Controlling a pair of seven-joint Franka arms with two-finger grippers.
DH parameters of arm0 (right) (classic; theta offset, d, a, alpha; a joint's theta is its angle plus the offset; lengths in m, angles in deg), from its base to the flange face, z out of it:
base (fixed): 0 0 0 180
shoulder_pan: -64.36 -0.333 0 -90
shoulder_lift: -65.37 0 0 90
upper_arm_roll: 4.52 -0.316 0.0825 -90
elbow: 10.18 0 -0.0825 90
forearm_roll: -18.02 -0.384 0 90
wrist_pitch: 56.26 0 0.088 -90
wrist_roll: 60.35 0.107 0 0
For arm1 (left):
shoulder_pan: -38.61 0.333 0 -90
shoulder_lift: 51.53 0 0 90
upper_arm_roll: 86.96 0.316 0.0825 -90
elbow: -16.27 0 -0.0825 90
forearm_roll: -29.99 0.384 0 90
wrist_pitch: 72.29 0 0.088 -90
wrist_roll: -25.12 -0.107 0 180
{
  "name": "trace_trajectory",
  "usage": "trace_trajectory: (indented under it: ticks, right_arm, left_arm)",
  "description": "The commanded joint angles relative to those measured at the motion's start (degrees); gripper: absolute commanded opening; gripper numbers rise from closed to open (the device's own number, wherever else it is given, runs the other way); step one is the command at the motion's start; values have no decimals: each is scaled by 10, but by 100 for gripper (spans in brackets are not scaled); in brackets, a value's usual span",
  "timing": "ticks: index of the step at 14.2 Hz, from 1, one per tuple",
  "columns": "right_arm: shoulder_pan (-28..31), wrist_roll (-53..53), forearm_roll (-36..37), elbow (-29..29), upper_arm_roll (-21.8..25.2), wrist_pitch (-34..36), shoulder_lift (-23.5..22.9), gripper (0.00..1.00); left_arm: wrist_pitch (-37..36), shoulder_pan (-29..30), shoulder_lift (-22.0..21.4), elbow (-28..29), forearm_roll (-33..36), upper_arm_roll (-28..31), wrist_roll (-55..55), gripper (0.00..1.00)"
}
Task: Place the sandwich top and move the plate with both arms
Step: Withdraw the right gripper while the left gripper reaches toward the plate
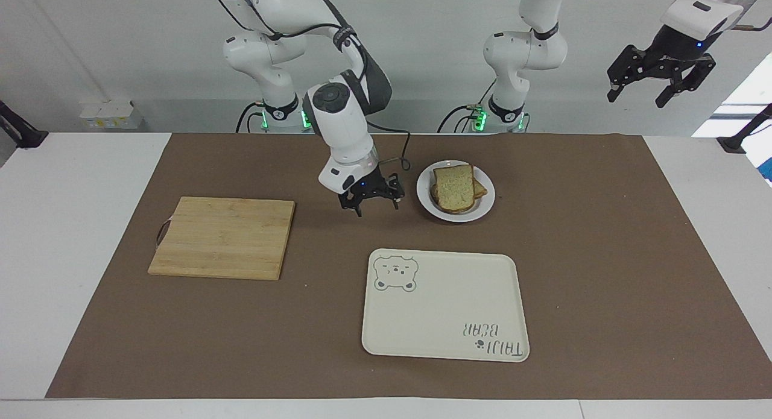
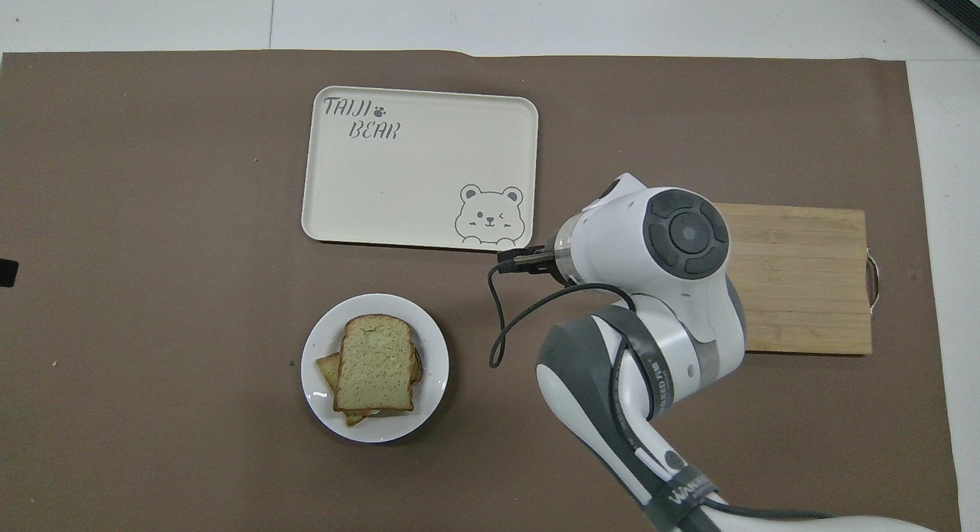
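While my right gripper (image 1: 374, 203) hangs over the bare brown mat (image 1: 603, 238), between the cutting board (image 1: 223, 238) and the plate (image 1: 482, 205), its two fingers are spread wide and they hold nothing and touch nothing. Around it there is free mat to the left and right: the plate is near it toward the left arm's end, the board is well apart toward the right arm's end, and the cream tray (image 1: 446, 310) lies farther from me, its near corner close by the gripper. In the overhead view my right arm covers one corner of the board (image 2: 804, 287), and the gripper's fingers show near the bear print of the tray (image 2: 413, 172).

My left gripper (image 1: 660, 81) waits high in the air past the left arm's end of the mat, over the white table (image 1: 711, 226). Its fingers are spread too, and empty.

On the plate (image 2: 436, 363) the sandwich top (image 2: 377, 363) lies flat upon the darker slice (image 2: 329, 367), whose corners stick out under it. Both stay inside the plate's rim. From the plate to the tray there is a strip of open mat, and the tray's whole inside is free
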Motion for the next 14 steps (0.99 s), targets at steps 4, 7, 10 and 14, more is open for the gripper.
trace_trajectory:
  ticks: [4,7,10,14]
  right_arm:
    - [49,-9,38,27,-2,119,48,100]
    - [77,-10,53,54,-2,188,68,100]
    - [114,-22,54,55,-1,219,103,100]
    - [158,-60,62,73,1,263,134,100]
  left_arm:
    - [35,1,-32,77,-11,-3,-3,100]
    - [102,2,-69,197,-20,-3,1,100]
    - [154,3,-79,277,-59,-2,0,100]
    - [195,16,-77,345,-118,-2,2,100]
